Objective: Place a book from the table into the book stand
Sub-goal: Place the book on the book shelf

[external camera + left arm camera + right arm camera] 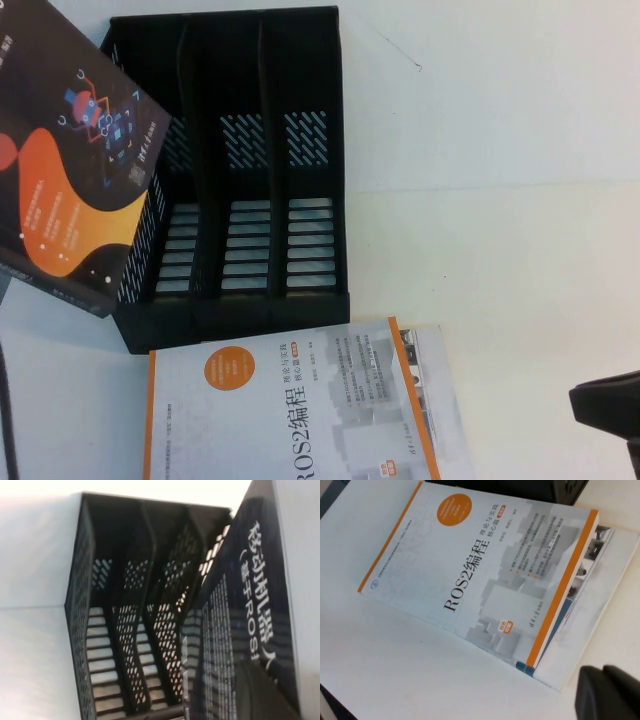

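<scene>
Presently, my left gripper is itself out of sight in the high view, but its wrist camera looks straight along the cover of the book (250,630), which fills that side of the view close up, and the high view shows the same book (70,170) lifted off the table (500,200) at the left edge. I take it as clamped on the book. My right gripper (610,405) sits at the right edge, well above the table, holding nothing; only a dark part of it shows, so I cannot tell whether its fingers are apart or together.

Item, one dark book, airborne, tilted, its lower corner overlapping the left wall of the book stand (235,170). Its long axis runs slanted across the stand's slots rather than in line with them.

Item, one book stand, three compartments, all three showing bare slotted floors. It lies to the right of the held book, the leftmost compartment nearest.

Item, one white book (290,410) with orange border, flat on the table just in front of the stand, nearer my right arm.

Judgement: the left arm is the working one; the book wants turning upright and square to a slot before it goes down.
</scene>
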`<state>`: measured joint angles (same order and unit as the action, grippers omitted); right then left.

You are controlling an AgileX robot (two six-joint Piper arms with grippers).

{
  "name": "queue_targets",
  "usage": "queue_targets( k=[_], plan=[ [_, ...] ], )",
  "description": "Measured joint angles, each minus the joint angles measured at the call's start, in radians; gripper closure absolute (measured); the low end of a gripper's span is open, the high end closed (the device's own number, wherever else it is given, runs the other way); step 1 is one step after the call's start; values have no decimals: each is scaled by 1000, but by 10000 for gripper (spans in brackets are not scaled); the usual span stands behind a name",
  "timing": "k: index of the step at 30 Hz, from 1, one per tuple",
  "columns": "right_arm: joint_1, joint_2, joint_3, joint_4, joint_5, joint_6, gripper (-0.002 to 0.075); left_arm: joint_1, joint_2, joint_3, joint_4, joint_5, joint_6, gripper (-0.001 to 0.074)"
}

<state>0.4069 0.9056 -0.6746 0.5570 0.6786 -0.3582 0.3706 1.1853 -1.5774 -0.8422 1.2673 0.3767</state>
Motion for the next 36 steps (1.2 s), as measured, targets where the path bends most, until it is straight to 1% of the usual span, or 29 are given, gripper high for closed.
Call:
queue_targets(
  k=[9,14,17,22,26,36],
  plan=[
    [0,0,0,0,0,-16,722,0,231,-41,-6,-51,0,617],
    [0,0,1,0,0,-20,722,-5,315,-41,-10,-91,25,618],
    [0,0,1,0,0,-20,722,-33,342,-41,-10,-140,43,618],
    [0,0,1,0,0,-20,722,-110,360,-41,5,-268,50,618],
    [0,0,1,0,0,-20,722,-152,376,-42,19,-357,52,618],
    [0,0,1,2,0,-20,722,-244,461,-43,116,-393,52,618]
  ],
)
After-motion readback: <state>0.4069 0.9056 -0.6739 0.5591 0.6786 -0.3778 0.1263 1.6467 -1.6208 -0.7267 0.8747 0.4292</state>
